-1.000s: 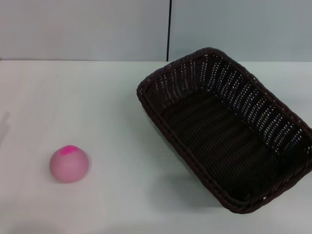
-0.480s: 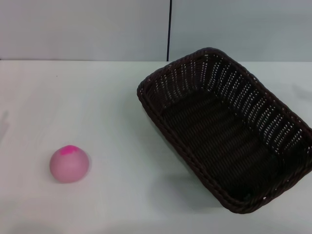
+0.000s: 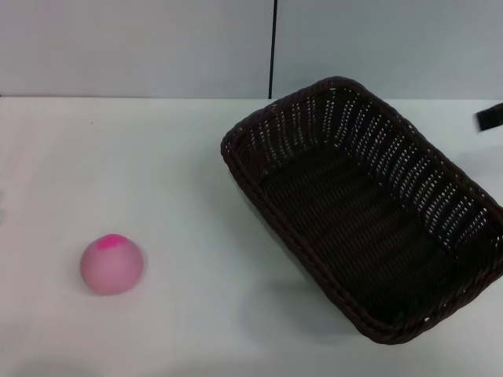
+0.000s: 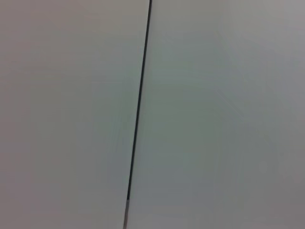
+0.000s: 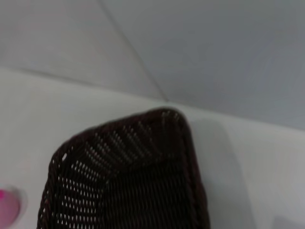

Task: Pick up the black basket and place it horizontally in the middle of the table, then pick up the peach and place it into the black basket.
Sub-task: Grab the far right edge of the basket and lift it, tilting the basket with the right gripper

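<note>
right gripper (image 3: 490, 117): edge sliver, probably its tip, jaw state unreadable | black basket (image 3: 363, 206): just beside | peach (image 3: 111, 264): well apart

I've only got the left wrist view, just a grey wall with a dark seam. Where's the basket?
Observer: The large dark woven wicker basket sits empty on the right side of the white table, lying diagonally.
Operator: And the peach?
Observer: The small pale pink peach rests on the table's left side, well apart from the basket.
Operator: Any arm nearby?
Observer: A dark tip, likely the right gripper, shows at the head view's right edge, beside the basket. The left gripper is unseen.
</note>
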Robot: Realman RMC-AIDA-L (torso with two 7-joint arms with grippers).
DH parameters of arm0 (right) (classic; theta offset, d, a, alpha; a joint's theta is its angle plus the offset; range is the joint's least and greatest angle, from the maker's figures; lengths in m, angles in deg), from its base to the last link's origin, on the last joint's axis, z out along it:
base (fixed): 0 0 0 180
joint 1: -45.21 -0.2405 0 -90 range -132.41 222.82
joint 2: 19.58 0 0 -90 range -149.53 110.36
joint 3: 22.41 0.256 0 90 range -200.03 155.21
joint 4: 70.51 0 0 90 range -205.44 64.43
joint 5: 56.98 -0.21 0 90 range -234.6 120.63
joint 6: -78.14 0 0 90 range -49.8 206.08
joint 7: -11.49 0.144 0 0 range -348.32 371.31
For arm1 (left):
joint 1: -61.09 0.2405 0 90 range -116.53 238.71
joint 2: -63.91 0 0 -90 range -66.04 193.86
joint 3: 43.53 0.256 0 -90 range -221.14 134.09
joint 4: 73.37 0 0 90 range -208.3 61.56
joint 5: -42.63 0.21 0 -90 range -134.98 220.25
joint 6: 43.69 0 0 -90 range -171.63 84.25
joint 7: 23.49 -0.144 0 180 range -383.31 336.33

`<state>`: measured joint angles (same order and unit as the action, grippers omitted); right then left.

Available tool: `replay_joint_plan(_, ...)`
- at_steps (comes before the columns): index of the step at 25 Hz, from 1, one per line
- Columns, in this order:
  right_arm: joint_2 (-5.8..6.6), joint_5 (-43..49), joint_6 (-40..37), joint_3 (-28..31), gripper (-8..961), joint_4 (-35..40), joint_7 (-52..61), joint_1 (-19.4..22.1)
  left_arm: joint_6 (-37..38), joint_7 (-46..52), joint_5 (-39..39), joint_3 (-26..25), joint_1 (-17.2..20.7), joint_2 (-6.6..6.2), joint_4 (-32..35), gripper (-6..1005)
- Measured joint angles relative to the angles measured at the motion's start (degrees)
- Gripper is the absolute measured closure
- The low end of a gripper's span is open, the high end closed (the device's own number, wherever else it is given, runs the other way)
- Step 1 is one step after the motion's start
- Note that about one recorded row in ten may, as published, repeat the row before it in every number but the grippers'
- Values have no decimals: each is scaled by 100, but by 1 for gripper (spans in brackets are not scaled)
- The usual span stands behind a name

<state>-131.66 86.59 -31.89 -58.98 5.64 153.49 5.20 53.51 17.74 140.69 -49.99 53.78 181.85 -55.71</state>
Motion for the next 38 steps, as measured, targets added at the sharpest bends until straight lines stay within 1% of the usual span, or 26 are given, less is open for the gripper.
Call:
replay_joint_plan(1,-18,3,119,-232,128,-118,111,-27,0,0,0,0,0,0,0,302)
replay_joint_plan(3,-68,14,396,-511,127,-309,234,-60,16,-81,2,6,51,0,-32,302)
replay_joint_plan(4,-136,91,734,-757,127,-562,344,-106,35,-117,3,6,71,1,-39,302)
replay_joint_plan(5,-136,91,734,-757,131,-562,344,-106,42,-131,3,6,80,1,-40,302)
replay_joint_plan(8,-210,238,1137,-887,144,-1032,358,-211,51,-135,3,6,87,5,-41,302)
replay_joint_plan(9,-270,253,1357,-895,149,-1362,211,-273,66,-135,3,6,91,8,-43,302)
replay_joint_plan(11,-291,251,1427,-897,157,-1479,161,-295,75,-135,3,5,93,8,-43,301)
replay_joint_plan(14,-383,238,1805,-920,170,-1960,2,-367,78,-135,3,5,93,9,-43,301)
replay_joint_plan(18,-411,262,2037,-1024,187,-2165,-12,-376,82,-135,3,5,81,9,-44,301)
replay_joint_plan(22,-422,294,2117,-1100,205,-2199,-6,-340,87,-134,3,5,69,9,-44,302)
replay_joint_plan(25,-420,302,2120,-1113,218,-2243,-16,-333,89,-134,3,5,56,9,-44,302)
replay_joint_plan(29,-386,311,2137,-1163,235,-2258,-43,-354,89,-133,3,5,46,9,-43,302)
replay_joint_plan(38,-361,302,2160,-1194,655,-2202,-290,-387,88,-128,-18,-13,37,9,-43,301)
